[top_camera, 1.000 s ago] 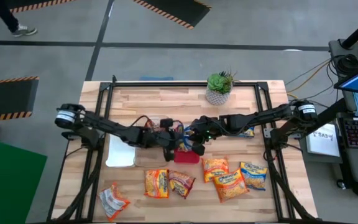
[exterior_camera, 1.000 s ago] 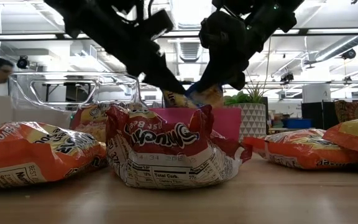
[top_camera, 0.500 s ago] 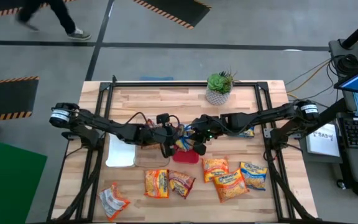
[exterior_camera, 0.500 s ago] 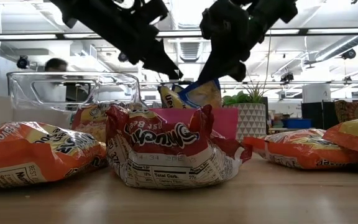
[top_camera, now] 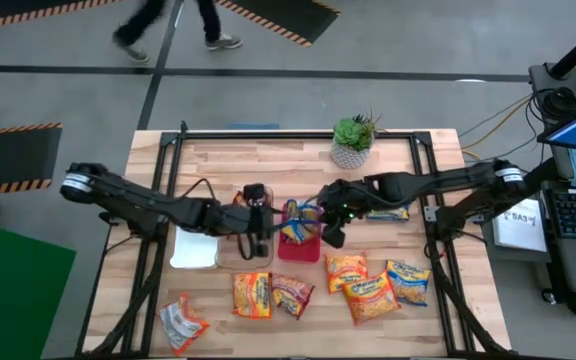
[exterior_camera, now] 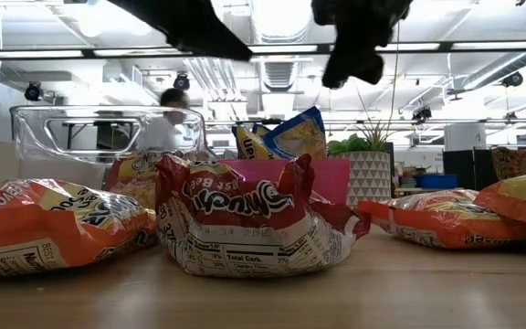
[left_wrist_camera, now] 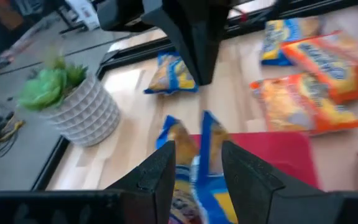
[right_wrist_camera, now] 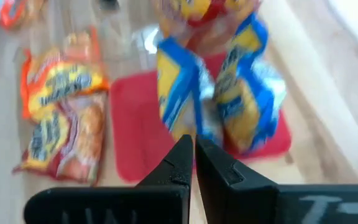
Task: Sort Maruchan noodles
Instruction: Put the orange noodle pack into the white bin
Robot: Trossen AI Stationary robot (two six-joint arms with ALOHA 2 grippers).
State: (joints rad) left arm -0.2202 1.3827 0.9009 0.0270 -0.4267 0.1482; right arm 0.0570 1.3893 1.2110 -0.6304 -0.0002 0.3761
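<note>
We take the flat red rectangular tray (top_camera: 299,246), near the middle of the wooden desk (top_camera: 218,165), as our landmark. Two blue-and-yellow plastic noodle packets (top_camera: 295,222) stand on edge in it, leaning together, with nothing gripping them.

The left hand (top_camera: 259,228) hangs just beside the tray on its left; its fingers (left_wrist_camera: 163,171) stand partly spread with the blue packets showing in the gap, and we see nothing pinched. The right hand (top_camera: 330,222) hangs just beside the tray on its right, fingers (right_wrist_camera: 180,163) pressed together and empty. In the low view both hands are above the packets, apart from them.

We judge the placing of the blue packets into the red tray to be complete or nearly so. The next move calls for a fresh pick from the loose packets.

The clear plastic tray (top_camera: 243,250) and the white tray (top_camera: 194,248) lie left of the red tray; we cannot tell what they hold. Orange-and-red packets (top_camera: 271,295) lie loose on the desk in front of the red tray, more (top_camera: 376,285) to its front right, one (top_camera: 182,322) at the front left. Another blue packet (top_camera: 396,212) lies right of the tray.
</note>
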